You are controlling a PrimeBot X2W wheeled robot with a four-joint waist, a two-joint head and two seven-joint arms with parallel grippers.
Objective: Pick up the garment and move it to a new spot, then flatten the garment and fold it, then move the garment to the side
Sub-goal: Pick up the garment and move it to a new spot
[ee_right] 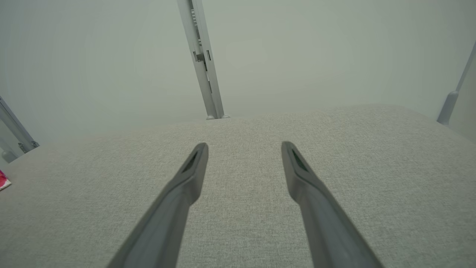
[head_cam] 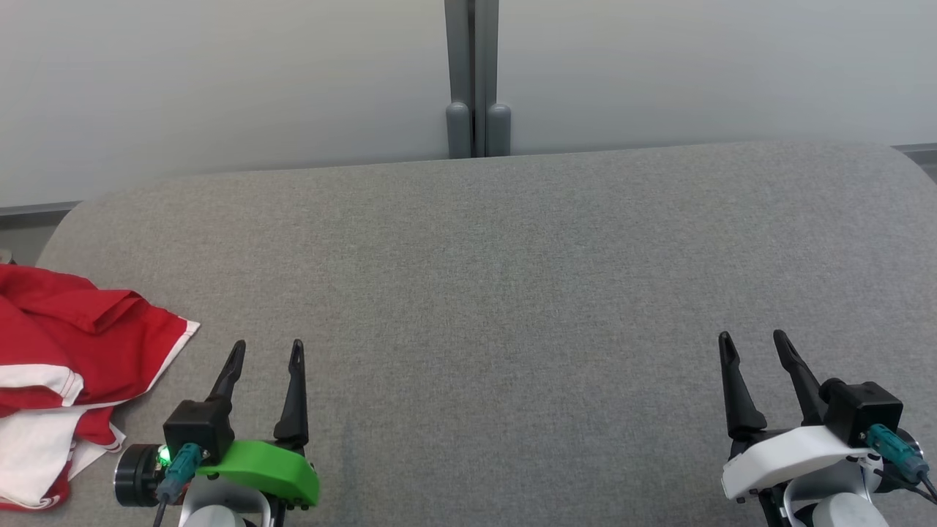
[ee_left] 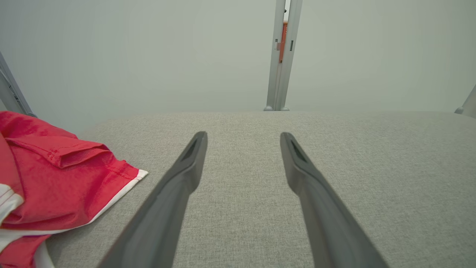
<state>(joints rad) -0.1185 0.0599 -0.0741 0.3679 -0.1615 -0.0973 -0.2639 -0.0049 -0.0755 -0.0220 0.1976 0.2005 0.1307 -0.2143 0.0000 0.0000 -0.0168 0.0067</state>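
Observation:
The garment (head_cam: 66, 359) is a red shirt with white trim, lying crumpled at the left edge of the grey fabric table (head_cam: 498, 293). In the left wrist view the garment (ee_left: 63, 178) sits left of the fingers, apart from them. My left gripper (head_cam: 267, 348) is open at the lower left, just right of the garment, holding nothing. My right gripper (head_cam: 754, 338) is open at the lower right over bare fabric, far from the garment. The left gripper (ee_left: 243, 136) and the right gripper (ee_right: 244, 146) both show spread fingers. A red sliver of the garment (ee_right: 3, 181) peeks in at the right wrist view's left edge.
A pale wall panel stands behind the table, split by a grey vertical post (head_cam: 476, 80). The table's far edge curves down at both corners. Wide grey fabric lies between and ahead of both grippers.

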